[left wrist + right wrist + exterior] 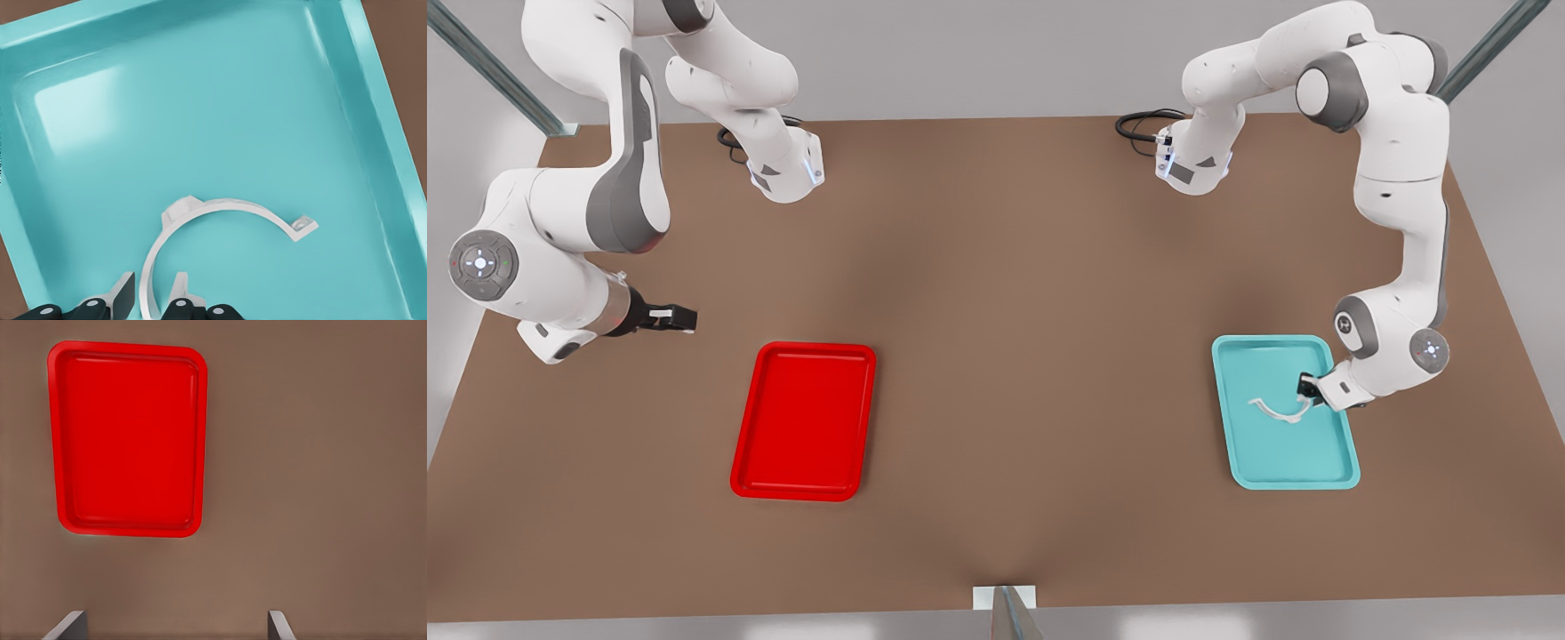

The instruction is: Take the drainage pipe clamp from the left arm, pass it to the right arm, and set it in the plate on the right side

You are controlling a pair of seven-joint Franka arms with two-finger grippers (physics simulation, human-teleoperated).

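Step in hand: first pickup. Left pincer [1307,388] is low over the teal tray [1316,462], at the front view's right, fingers [123,288] straddling one end of the clamp [220,207] with a gap showing on each side, so open, not yet gripping. Clamp [1276,411] lies flat on the teal tray floor, arc curving away from the pincer, far tab free. Right pincer [671,316] waits at the front view's left, above the table [1032,293], near the red plate [805,418] but off to its side; its fingers [67,628] stand wide apart in the right wrist view, empty, with the plate [127,440] ahead. Plate holds nothing. Next move, as I judge it: close left fingers on the thin strip, lift clear of the tray rim, carry toward table middle for the handover. Risk: strip is thin and curved, may slip or pivot in the grip.
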